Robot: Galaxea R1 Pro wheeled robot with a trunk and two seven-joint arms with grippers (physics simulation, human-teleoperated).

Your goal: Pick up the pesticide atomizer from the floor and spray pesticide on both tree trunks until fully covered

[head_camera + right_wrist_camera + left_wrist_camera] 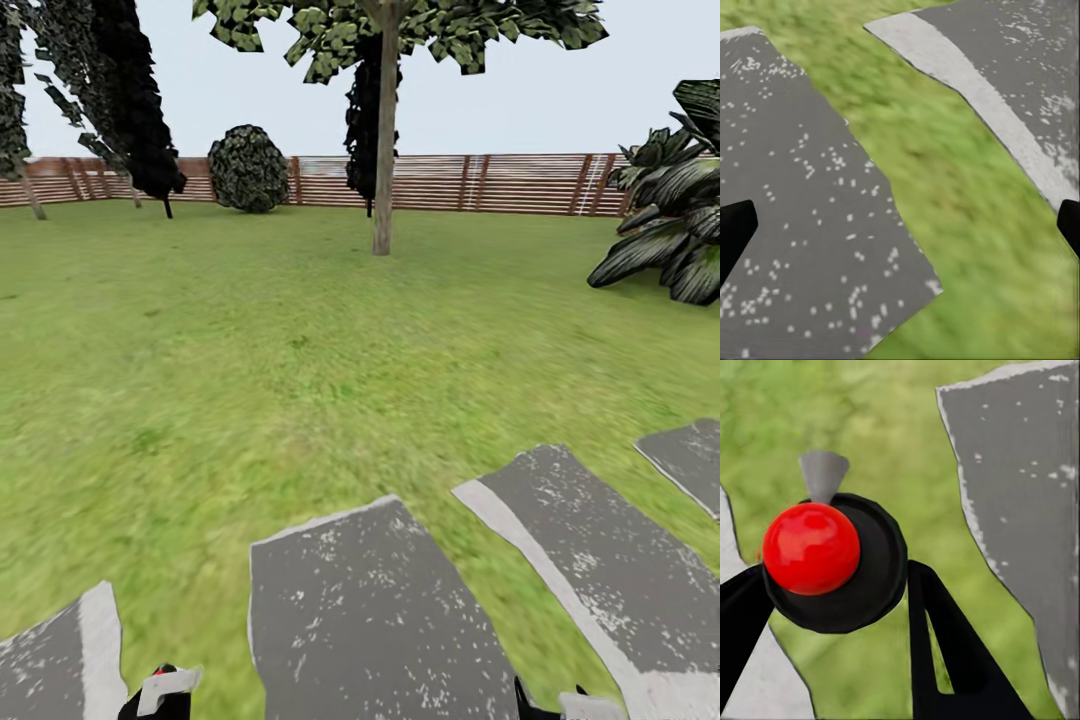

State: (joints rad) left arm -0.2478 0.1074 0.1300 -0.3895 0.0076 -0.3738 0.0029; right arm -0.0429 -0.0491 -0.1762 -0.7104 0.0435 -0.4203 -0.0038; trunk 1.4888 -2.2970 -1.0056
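1. Lawn (pixel 250 350): open run to the trunk (pixel 383 150). Fence (pixel 500 180) far behind it, palm (pixel 670 230) at the right edge.
2. Slabs (pixel 370 620): flat, just ahead, nothing in the way.
3. Atomizer (pixel 870 585): clamped in left gripper (pixel 832 576), fingers on its dark round body, red cap and grey nozzle clear. Likely light, rigid and smooth, so the body grip suits.
4. Right gripper (pixel 900 229): spread wide, empty.

I see a tree trunk (pixel 383 170) upper centre on the lawn (pixel 250 350), the fence (pixel 450 182) behind, and grey paving slabs (pixel 370 620) along the bottom.
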